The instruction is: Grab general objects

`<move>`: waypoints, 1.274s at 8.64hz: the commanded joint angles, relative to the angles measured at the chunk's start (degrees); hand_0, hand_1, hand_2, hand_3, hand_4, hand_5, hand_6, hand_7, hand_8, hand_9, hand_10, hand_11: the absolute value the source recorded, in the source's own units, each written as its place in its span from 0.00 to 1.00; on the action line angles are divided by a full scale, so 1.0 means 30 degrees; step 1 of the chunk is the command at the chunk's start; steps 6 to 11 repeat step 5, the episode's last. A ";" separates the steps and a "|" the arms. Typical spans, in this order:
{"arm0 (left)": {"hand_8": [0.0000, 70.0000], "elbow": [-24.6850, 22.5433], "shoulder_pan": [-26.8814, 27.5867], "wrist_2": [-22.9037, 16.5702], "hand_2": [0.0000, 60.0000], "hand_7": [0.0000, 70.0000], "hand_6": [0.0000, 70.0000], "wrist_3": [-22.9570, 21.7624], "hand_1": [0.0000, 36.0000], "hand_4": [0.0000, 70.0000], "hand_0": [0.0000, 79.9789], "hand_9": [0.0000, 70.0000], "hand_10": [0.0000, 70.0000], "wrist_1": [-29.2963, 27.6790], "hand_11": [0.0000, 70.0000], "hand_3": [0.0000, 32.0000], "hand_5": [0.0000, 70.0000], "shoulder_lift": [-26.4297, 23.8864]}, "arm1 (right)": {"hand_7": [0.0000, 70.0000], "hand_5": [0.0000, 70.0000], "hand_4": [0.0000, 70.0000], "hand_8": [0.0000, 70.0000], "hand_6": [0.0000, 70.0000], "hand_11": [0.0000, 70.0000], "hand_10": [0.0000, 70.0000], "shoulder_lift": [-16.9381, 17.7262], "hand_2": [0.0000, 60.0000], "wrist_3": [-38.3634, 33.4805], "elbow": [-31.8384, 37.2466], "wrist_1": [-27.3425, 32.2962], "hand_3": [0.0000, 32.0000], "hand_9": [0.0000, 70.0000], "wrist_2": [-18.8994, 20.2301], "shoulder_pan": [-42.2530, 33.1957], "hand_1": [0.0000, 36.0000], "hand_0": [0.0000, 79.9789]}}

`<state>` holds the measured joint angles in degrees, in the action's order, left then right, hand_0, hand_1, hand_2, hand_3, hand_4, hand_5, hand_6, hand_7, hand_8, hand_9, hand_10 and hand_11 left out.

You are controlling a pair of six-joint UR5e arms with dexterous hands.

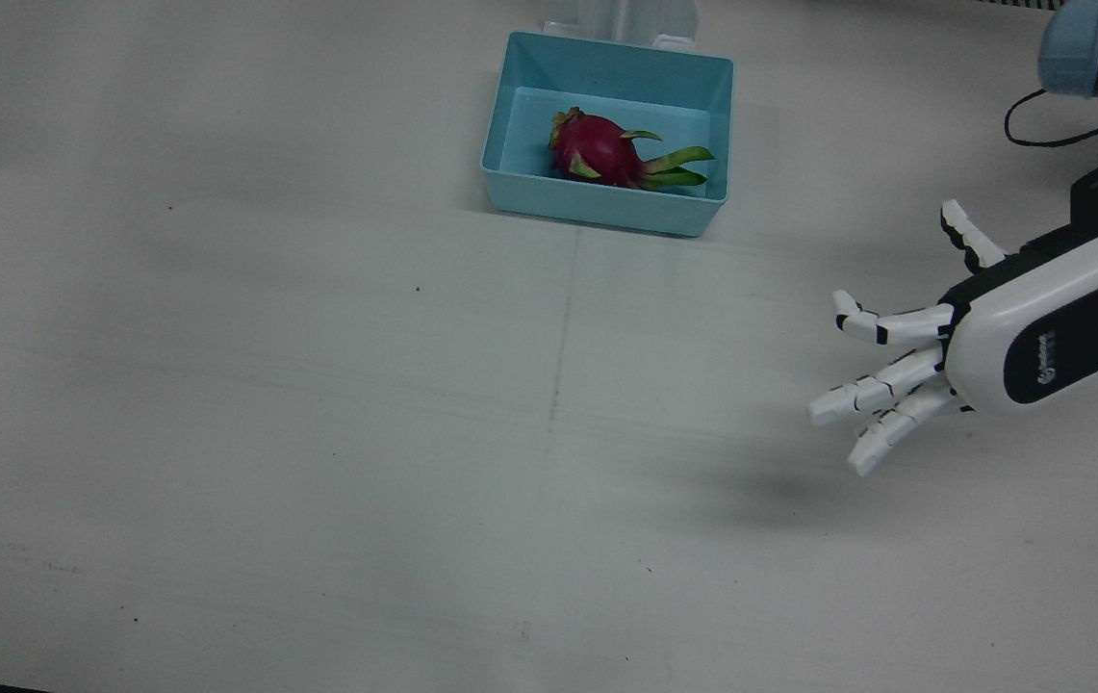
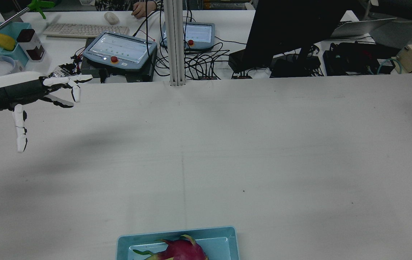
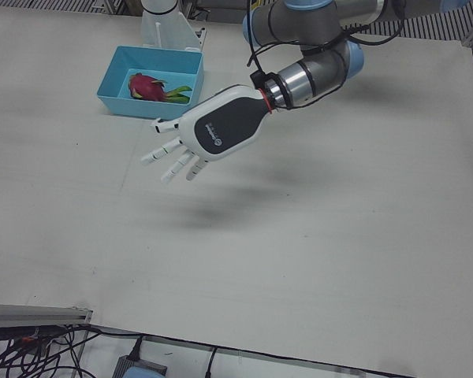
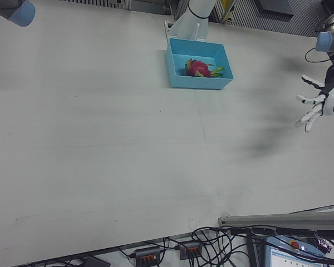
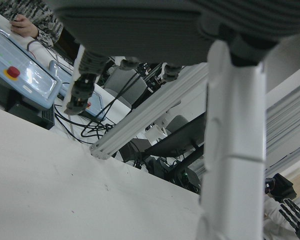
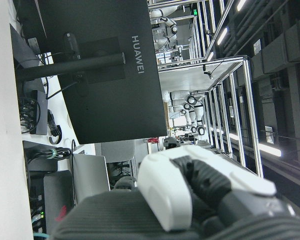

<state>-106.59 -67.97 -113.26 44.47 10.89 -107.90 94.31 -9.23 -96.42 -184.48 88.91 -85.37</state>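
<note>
While the left hand is hovering over bare table with its fingers spread wide and holding nothing, the one dragon fruit is lying in the one blue bin, well apart from it. A reach from there is risking a knock on the bin wall (the fruit's leafy scales are pointing that way). The right hand is showing only in its own camera and the left hand's, and it is spread.

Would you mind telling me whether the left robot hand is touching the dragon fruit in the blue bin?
Apart. The front view shows the left robot hand open over bare table, well clear of the dragon fruit in the blue bin.
</note>
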 commanded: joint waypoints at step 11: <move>0.11 0.6689 -0.3060 0.5760 0.00 0.11 0.00 -0.1553 0.21 0.15 0.72 0.00 0.00 -0.2455 0.00 0.61 0.84 -0.0098 | 0.00 0.00 0.00 0.00 0.00 0.00 0.00 0.0000 0.00 0.0000 0.0000 0.0000 0.00 0.00 -0.0019 0.0011 0.00 0.00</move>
